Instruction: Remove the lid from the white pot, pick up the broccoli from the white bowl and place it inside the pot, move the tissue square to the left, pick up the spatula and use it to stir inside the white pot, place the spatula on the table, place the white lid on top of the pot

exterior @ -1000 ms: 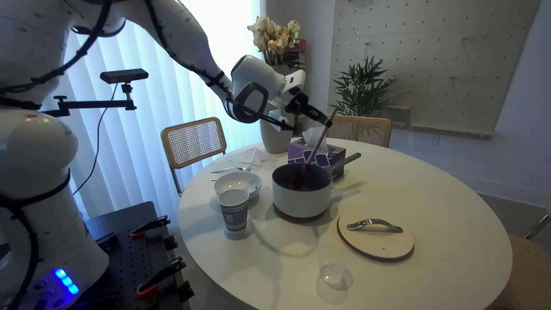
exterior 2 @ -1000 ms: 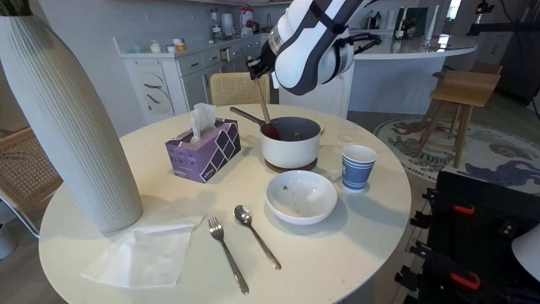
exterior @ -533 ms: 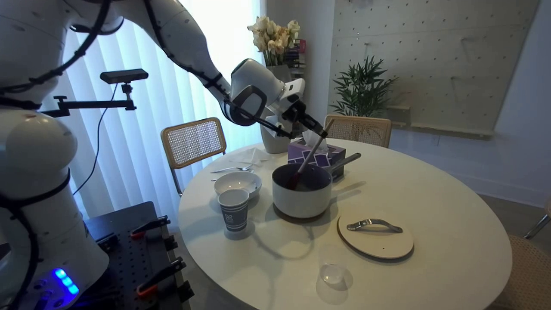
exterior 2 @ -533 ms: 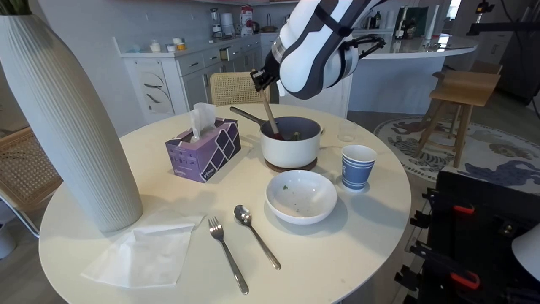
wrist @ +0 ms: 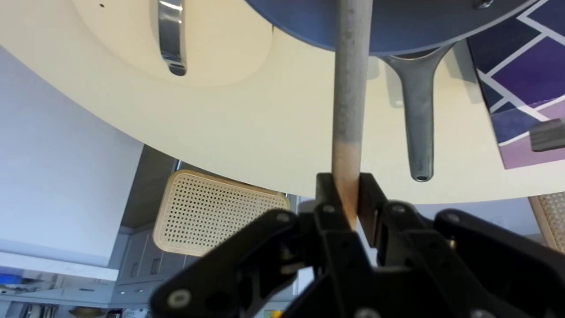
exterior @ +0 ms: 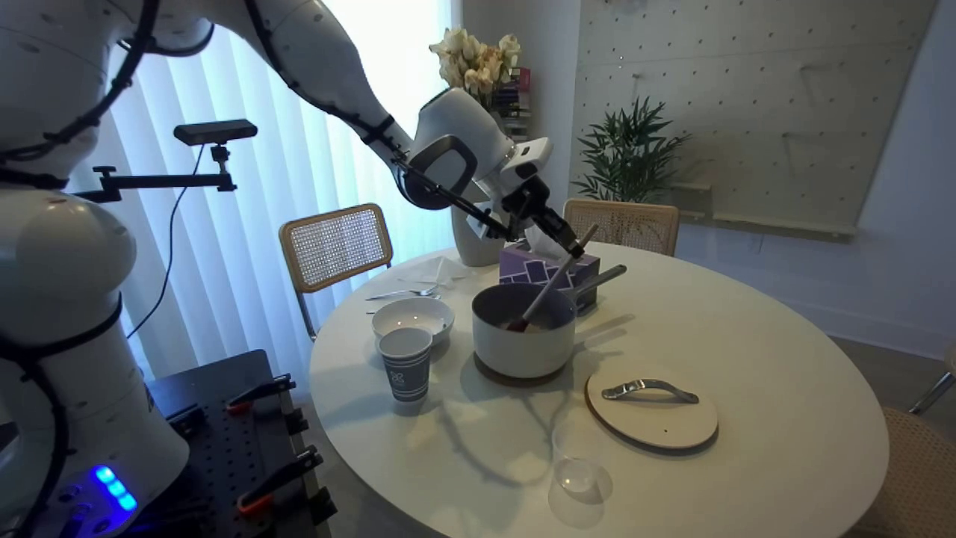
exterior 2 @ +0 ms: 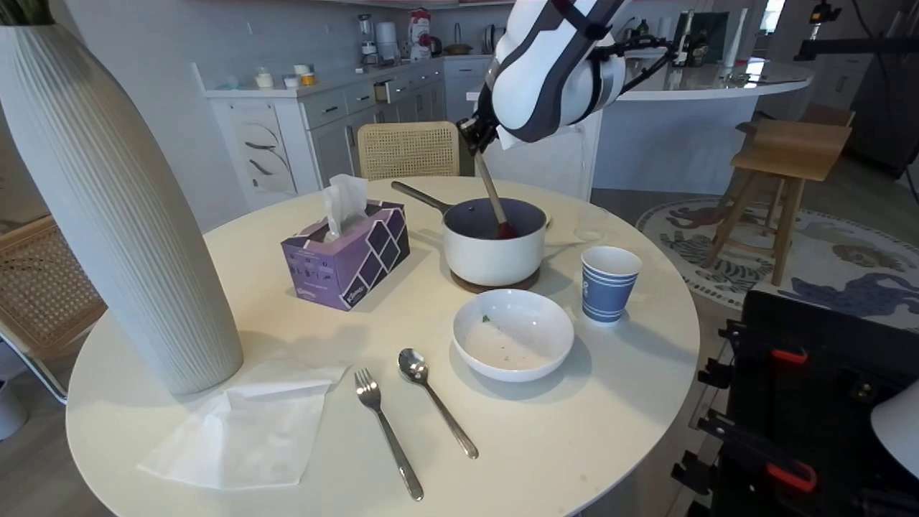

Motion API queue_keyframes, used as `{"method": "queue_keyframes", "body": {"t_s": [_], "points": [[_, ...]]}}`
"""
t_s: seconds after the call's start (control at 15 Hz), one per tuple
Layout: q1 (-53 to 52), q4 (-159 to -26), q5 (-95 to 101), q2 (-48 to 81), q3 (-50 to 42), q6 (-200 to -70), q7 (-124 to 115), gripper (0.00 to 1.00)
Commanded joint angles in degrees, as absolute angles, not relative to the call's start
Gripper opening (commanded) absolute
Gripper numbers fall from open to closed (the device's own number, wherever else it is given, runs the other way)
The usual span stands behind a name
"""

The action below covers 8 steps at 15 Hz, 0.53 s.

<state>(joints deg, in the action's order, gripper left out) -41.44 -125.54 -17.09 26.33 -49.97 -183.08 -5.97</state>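
— largest item on hand?
— your table (exterior 2: 546,445): one, round, white top. on it, in both exterior views, you have a vase (exterior 2: 136,215): tall, white, ribbed.
— next in bulk?
— white pot (exterior 2: 494,260): one, squat, straight-sided, uncovered, dark inside, resting on a brown disc (exterior 2: 464,283).
— and the spatula (exterior 2: 491,188)?
— one: dark red head, light wooden handle. you have the head inside the pot, the handle slanting up out of it. in the wrist view your gripper (wrist: 346,187) stands narrow, its jaws pinching that handle.
— the lid (exterior: 646,418)?
— one: round, flat, white, lying on the table apart from the pot, grey handle uppermost.
— smaller vessels?
— your white bowl (exterior 2: 531,341): one, shallow, near the pot; then a cup (exterior 2: 607,291): one, blue-and-white, upright near the bowl.
— and the least?
— your fork (exterior 2: 390,438) and spoon (exterior 2: 444,411), one each, silvery, lying side by side, apart; last, a green scrap (exterior 2: 486,318) in the white bowl.
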Motion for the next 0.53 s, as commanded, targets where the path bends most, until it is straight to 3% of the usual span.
{"method": "queue_keyframes", "body": {"t_s": [0.0,0.47], "points": [[-43.64,-126.78,-16.38,27.47,-54.2,-183.31,-5.46,0.04],[-42.04,-127.41,-18.14,31.58,-51.11,-196.98,-7.27,0.04]]}}
